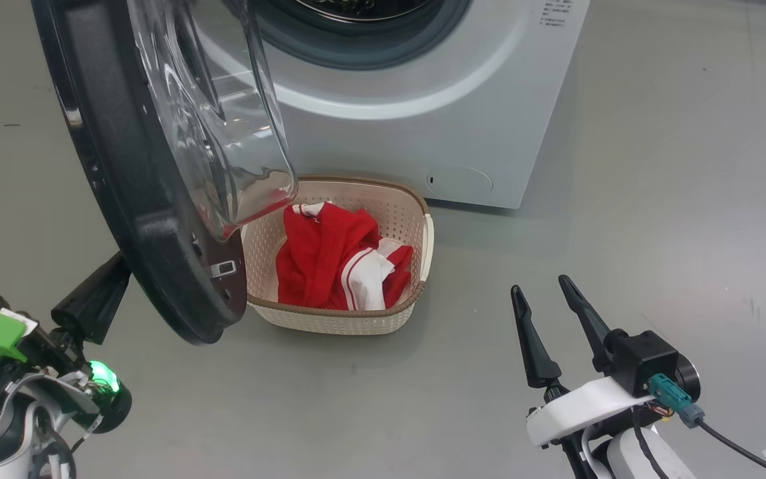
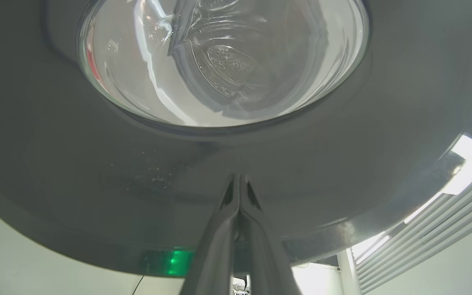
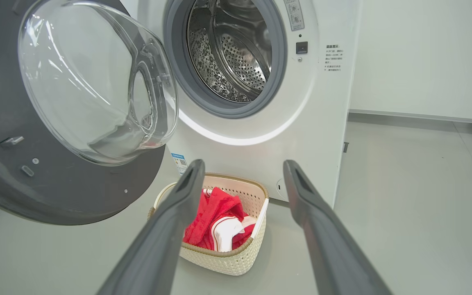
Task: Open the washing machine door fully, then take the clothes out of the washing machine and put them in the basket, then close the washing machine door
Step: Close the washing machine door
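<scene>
A: Door status?

B: The washing machine door (image 1: 143, 199) stands swung wide, to the left of the washing machine (image 1: 423, 133). Glossy black ring, clear bulging porthole (image 3: 96, 82). The steel drum (image 3: 236, 61) is perforated and what shows of it looks empty. A grey rubber gasket (image 3: 279, 57) runs around it.

A: Clothes?

B: The clothes (image 1: 330, 259) are red with white panels, heaped soft in the basket (image 1: 350, 324). The basket is cream perforated plastic with a brown rim, and it sits on the floor (image 1: 622, 233) just in front of the machine, under the door's lower edge.

A: Hands?

B: The left hand (image 2: 239, 180) is pinched shut on nothing, its tips at the door's outer black face below the glass. Can't confirm contact. The right hand (image 1: 539, 286) is spread wide and empty, high above the floor to the right of the basket.

A: How will the door handle?

B: My read is that it's rigid, hinged and fairly heavy, with a slick finish. Push on the black ring, not the glass. Closed tips may skid, so press square and follow the swing.
</scene>
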